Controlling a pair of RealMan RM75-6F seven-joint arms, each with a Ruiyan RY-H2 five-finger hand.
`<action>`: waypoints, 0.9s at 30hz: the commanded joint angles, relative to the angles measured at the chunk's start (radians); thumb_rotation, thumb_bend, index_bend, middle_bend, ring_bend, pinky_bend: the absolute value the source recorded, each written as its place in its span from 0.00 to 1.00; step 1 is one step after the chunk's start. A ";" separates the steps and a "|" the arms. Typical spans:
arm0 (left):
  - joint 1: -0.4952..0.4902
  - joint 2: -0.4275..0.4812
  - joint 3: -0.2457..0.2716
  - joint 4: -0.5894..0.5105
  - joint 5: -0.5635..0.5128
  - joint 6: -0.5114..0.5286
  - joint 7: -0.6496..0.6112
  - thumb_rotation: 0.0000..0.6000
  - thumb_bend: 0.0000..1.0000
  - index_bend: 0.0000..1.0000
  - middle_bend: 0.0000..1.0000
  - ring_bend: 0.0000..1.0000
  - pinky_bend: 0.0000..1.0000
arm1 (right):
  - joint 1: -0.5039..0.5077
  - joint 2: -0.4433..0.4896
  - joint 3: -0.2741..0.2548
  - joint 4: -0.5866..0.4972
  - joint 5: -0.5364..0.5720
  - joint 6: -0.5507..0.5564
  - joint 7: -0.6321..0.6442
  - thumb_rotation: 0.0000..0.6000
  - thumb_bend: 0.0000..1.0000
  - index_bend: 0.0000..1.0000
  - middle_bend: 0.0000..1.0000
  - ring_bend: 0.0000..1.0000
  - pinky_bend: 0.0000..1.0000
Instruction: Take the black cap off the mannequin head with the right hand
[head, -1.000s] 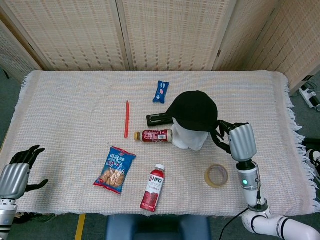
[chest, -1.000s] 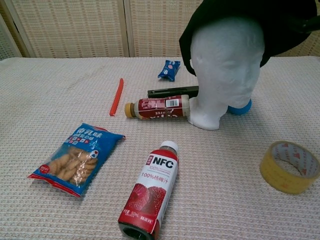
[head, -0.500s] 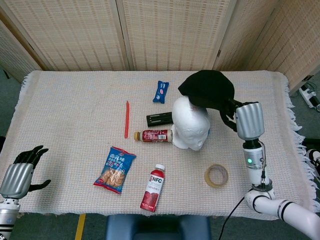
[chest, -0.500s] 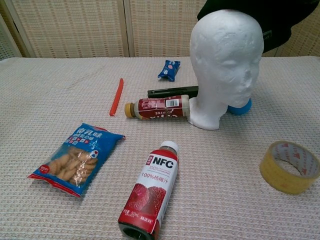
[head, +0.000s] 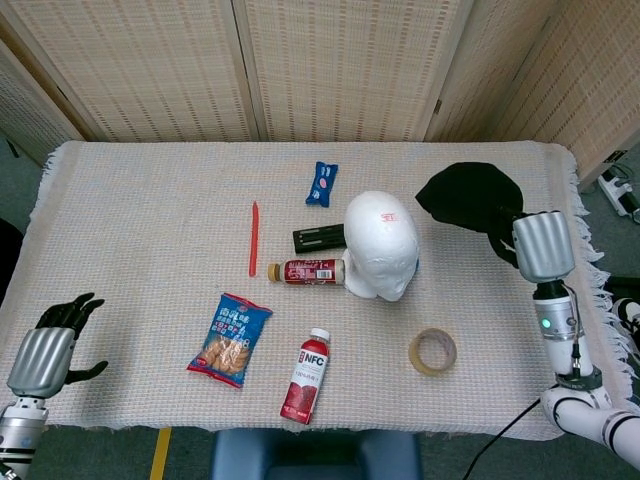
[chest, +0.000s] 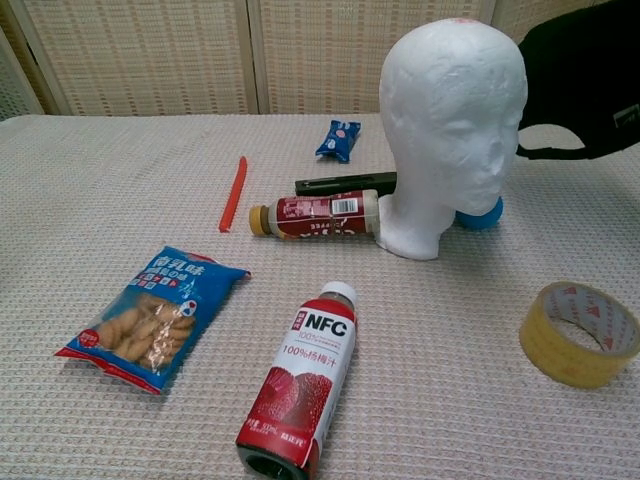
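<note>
The white foam mannequin head (head: 381, 244) (chest: 452, 117) stands bare at the middle of the table. The black cap (head: 468, 196) (chest: 585, 82) hangs in the air to its right, clear of the head. My right hand (head: 538, 245) grips the cap at its near edge; in the chest view only the cap shows, the hand is out of frame. My left hand (head: 48, 348) hovers open off the table's front left corner, holding nothing.
Around the head lie a brown-capped bottle (head: 305, 271), a black bar (head: 318, 238), a blue packet (head: 322, 183) and a blue thing (chest: 482, 214) behind the neck. A red stick (head: 253, 238) lies to the left; a snack bag (head: 230, 339), NFC juice bottle (head: 306, 375) and tape roll (head: 432, 351) lie nearer.
The cap has come off the mannequin head: my right hand lifted it up, then carried it right and away. The head now stands bare. The left hand barely shifted.
</note>
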 joint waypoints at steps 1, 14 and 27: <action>0.000 0.000 0.002 -0.007 -0.001 -0.001 0.009 1.00 0.08 0.20 0.15 0.20 0.19 | -0.010 -0.016 -0.042 0.054 -0.008 -0.035 0.039 1.00 0.59 0.84 0.76 1.00 1.00; 0.011 0.023 0.007 -0.043 -0.003 0.017 0.039 1.00 0.08 0.19 0.15 0.20 0.19 | 0.018 -0.119 -0.110 0.170 0.038 -0.204 0.079 1.00 0.38 0.55 0.63 0.83 1.00; 0.009 0.027 0.008 -0.052 0.002 0.015 0.043 1.00 0.08 0.19 0.14 0.20 0.19 | -0.057 0.063 -0.122 -0.168 0.150 -0.253 -0.039 0.99 0.00 0.00 0.11 0.17 0.43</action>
